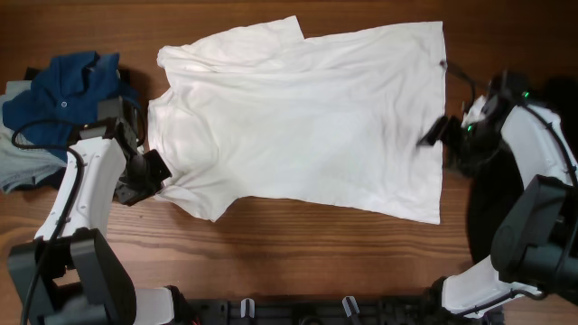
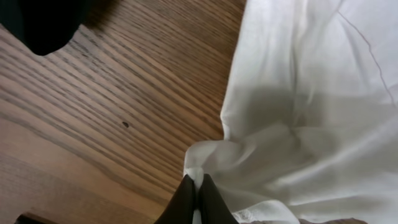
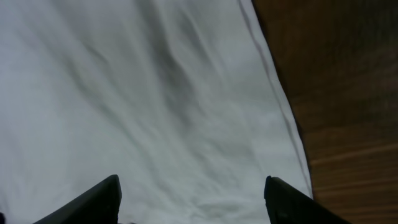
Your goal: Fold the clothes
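The clothes, one large white short-sleeved shirt (image 1: 298,117), lie spread flat across the wooden table, collar end to the left. My left gripper (image 1: 161,177) is at the shirt's lower-left corner. In the left wrist view my left gripper (image 2: 194,188) is shut on a bunched fold of the white fabric (image 2: 311,112). My right gripper (image 1: 433,135) hovers over the shirt's right hem. In the right wrist view my right gripper (image 3: 193,190) stands open, fingers wide apart with white cloth (image 3: 155,93) beneath them and nothing pinched.
A dark blue polo shirt (image 1: 68,86) lies heaped at the far left on a grey garment (image 1: 18,167). A black mass (image 1: 488,217) sits at the table's right edge behind the right arm. Bare wood (image 1: 298,244) runs along the front.
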Controlling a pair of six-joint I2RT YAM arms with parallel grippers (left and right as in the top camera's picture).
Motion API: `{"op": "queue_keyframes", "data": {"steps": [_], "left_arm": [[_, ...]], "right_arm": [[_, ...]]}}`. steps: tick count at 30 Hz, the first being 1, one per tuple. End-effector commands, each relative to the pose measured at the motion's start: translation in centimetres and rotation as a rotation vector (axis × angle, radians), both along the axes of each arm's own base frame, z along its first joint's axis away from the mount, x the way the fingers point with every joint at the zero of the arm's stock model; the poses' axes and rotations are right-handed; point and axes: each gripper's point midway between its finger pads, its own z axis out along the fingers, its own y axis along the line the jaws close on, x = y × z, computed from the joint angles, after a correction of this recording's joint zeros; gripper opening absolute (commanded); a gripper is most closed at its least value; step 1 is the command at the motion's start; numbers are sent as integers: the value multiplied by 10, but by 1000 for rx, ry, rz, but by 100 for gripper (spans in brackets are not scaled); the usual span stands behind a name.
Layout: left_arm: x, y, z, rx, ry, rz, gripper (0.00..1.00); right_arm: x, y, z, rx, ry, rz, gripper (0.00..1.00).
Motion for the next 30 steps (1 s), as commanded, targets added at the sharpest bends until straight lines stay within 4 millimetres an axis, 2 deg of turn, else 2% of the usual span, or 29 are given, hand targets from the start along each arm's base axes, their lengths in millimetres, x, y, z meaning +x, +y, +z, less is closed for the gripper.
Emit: {"op": "queue_keyframes", "data": {"steps": [1,2,4,7,9,13,16,17,19,21,24,29,30], "left_arm": [[4,12,6,38,-24,43,4],[5,13,6,39,-29,46,4],[6,14,6,41,-34,49,4],[6,14,6,40,-35,49,4],[7,14,6,41,-39,50,4],[9,14,6,42,-47,50,4],[9,14,6,42,-47,50,4],[9,14,6,42,-47,50,4],[9,14,6,42,-48,50,4],[9,14,6,42,-48,50,4],[9,14,6,42,-47,50,4],[8,14,6,40,-42,50,4],[7,12,6,31,-40,50,4]], "right_arm": [[-41,-5,-27,-40,147,-22,58],[-50,-8,-32,-48,174,-31,57],[-68,-14,-39,-56,234,-81,47],[-85,-19,-45,-31,276,-128,49],[-94,-11,-49,28,283,-132,52],[-94,13,-54,151,229,-87,51],[-91,22,-51,204,200,-70,36],[-86,27,-48,241,166,-45,26],[-82,38,-41,315,118,-10,13],[-81,38,-38,320,103,-3,4],[-74,25,-28,267,69,-26,4],[-70,-33,2,24,50,-137,4],[-71,-50,16,-38,38,-181,4]]}}
